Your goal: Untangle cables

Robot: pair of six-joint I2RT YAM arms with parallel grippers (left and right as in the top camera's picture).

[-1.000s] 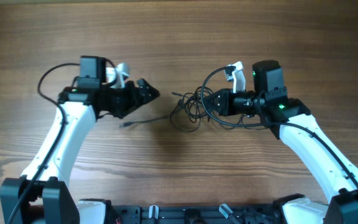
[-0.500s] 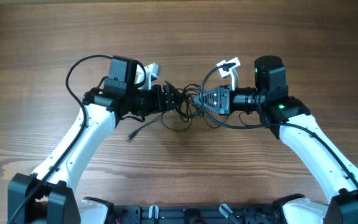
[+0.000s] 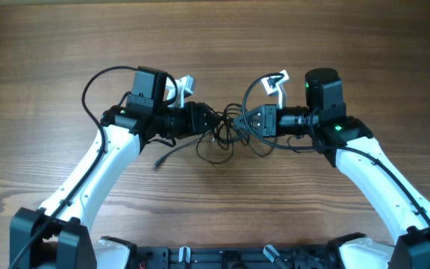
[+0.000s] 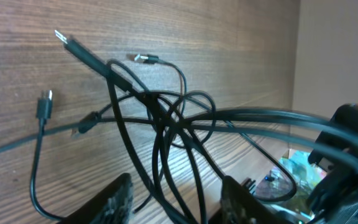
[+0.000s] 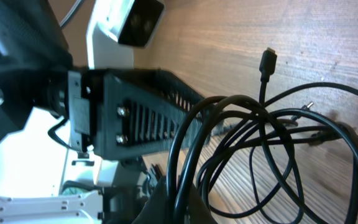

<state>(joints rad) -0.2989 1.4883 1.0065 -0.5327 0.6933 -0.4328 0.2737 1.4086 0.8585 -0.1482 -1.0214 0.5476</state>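
Between the two pincers, at the middle of the desk (image 3: pixel 215 45): cables (image 3: pixel 227 131) bunched in loose loops, with the knot roughly on the line joining the arms. The bundle's long axis runs side to side, arm to arm.

Right pincer (image 3: pixel 248 119) is closed on several strands at the bundle's right edge. Its wrist view shows cords fanning out from the tips.

Left pincer (image 3: pixel 207 121) faces it, nose at the left edge of the loops. Its jaws stand apart; strands pass through the gap, none visibly pinched.

One plug end (image 3: pixel 156 162) lies loose on the desk, off to the robot's left and nearer its base.

Judgement: the left pincer is placed to take a strand. A pull would go leftward along the bundle's axis, away from the right pincer.

Risk: several cords cross in the gap, so it may catch more than one.
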